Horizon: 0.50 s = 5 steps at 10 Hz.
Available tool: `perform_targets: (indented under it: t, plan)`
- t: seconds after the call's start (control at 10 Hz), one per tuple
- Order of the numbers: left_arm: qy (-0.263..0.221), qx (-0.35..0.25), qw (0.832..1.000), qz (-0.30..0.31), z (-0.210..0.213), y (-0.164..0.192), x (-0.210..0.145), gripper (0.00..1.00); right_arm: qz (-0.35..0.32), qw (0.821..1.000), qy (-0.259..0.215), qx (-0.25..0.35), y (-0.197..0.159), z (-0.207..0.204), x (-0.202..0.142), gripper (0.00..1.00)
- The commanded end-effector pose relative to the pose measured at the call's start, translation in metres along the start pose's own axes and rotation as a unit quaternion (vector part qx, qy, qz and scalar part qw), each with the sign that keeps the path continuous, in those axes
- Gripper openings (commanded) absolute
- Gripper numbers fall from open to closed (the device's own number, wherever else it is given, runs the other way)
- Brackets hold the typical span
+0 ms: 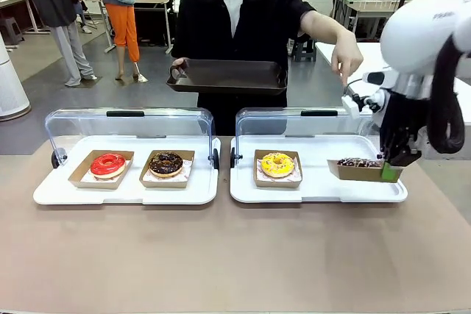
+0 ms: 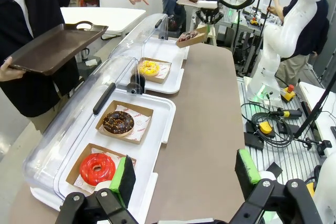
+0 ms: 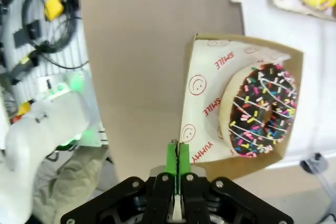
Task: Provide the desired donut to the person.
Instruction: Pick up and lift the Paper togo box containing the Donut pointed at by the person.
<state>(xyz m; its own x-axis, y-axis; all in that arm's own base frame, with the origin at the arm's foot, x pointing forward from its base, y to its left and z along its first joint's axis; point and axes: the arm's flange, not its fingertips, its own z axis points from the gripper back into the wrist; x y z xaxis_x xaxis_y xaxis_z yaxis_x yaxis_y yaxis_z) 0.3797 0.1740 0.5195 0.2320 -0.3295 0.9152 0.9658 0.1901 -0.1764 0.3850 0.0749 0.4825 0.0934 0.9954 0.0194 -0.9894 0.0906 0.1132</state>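
My right gripper [image 1: 390,171] is shut on the edge of a cardboard box [image 1: 364,172] that holds a chocolate donut with coloured sprinkles [image 1: 358,162], lifted just above the right white tray [image 1: 316,191]. In the right wrist view the green pads [image 3: 171,157] pinch the box's rim [image 3: 210,103], and the donut [image 3: 261,111] lies tilted inside. The person [image 1: 235,12] in the black shirt holds a dark serving tray [image 1: 228,76] in one hand and points down with the other hand [image 1: 346,56]. My left gripper [image 2: 185,170] stands open beside the left tray.
A red donut [image 1: 108,165] and a chocolate donut [image 1: 165,163] sit in boxes on the left white tray [image 1: 125,193]. A yellow donut [image 1: 277,165] sits on the right tray. Clear lids [image 1: 129,126] stand open behind both. Bare brown table [image 1: 235,255] lies in front.
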Motion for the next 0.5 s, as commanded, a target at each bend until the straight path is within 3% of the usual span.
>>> perform_targets:
  t: [0.0, 0.2, 0.4]
  plan:
    - [-0.008, -0.001, 1.000, -0.007, 0.001, -0.001, 0.001, 1.00, -0.005, 0.999, 0.011, -0.029, 0.036, 0.029, 0.003, 0.00]
    - [-0.008, -0.001, 1.000, -0.007, 0.001, -0.001, 0.001, 1.00, 0.000, 0.998, 0.012, -0.064, 0.069, 0.080, 0.015, 0.00]
    - [-0.008, -0.001, 1.000, -0.007, 0.001, -0.001, 0.001, 1.00, 0.002, 0.996, 0.024, -0.083, 0.079, 0.123, 0.030, 0.00]
